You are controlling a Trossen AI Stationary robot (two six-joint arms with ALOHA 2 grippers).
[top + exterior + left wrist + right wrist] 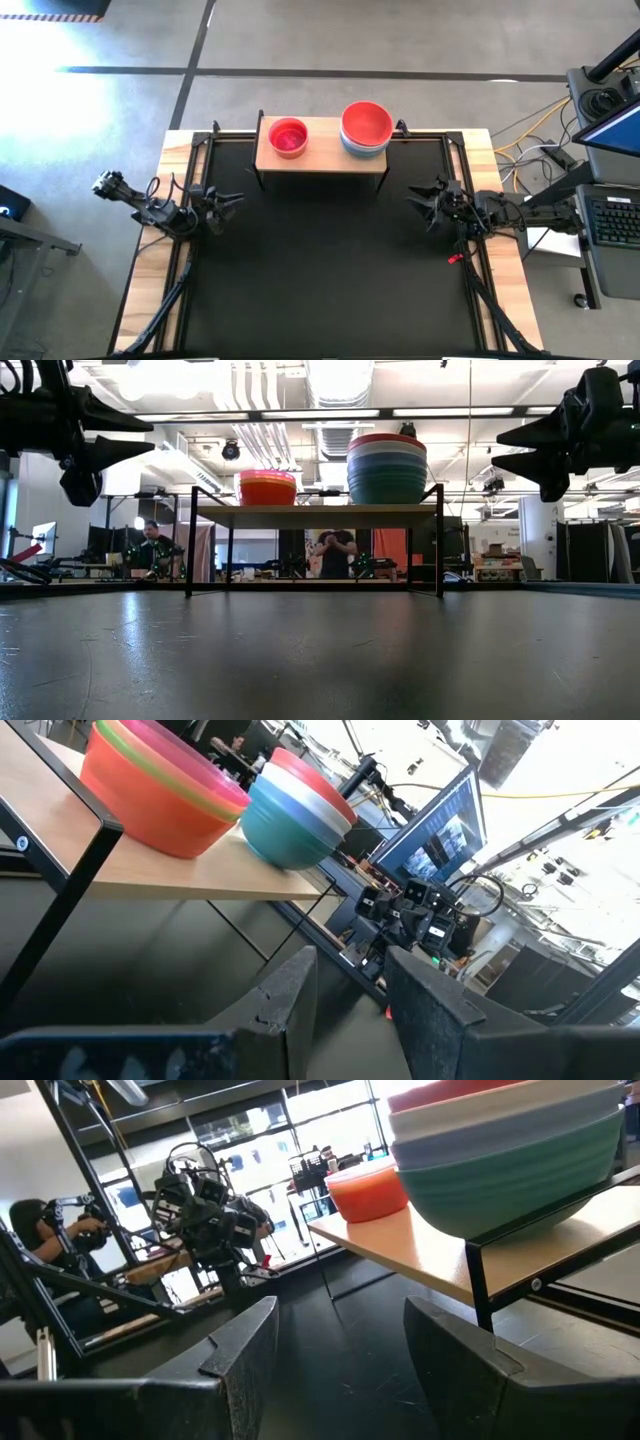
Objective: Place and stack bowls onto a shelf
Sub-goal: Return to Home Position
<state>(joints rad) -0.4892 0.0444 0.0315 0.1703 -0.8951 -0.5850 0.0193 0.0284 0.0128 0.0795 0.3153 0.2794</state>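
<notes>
the light-wood shelf (320, 160) stands at upper centre of the high view on thin black legs. on its left end is a small stack (288, 137) of glossy round bowls with magenta on top. on its right end is a larger stack (366, 128), red over white, blue-grey and teal. a matte black mat (320, 270) spreads below. the left gripper (232, 201) at mid-left and the right gripper (415, 200) at mid-right hang well apart from the shelf, both with jaws spread.

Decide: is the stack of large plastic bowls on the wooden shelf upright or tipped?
Upright: the stack of large round plastic bowls sits level on the light-wood shelf, rims horizontal, openings up.
</notes>
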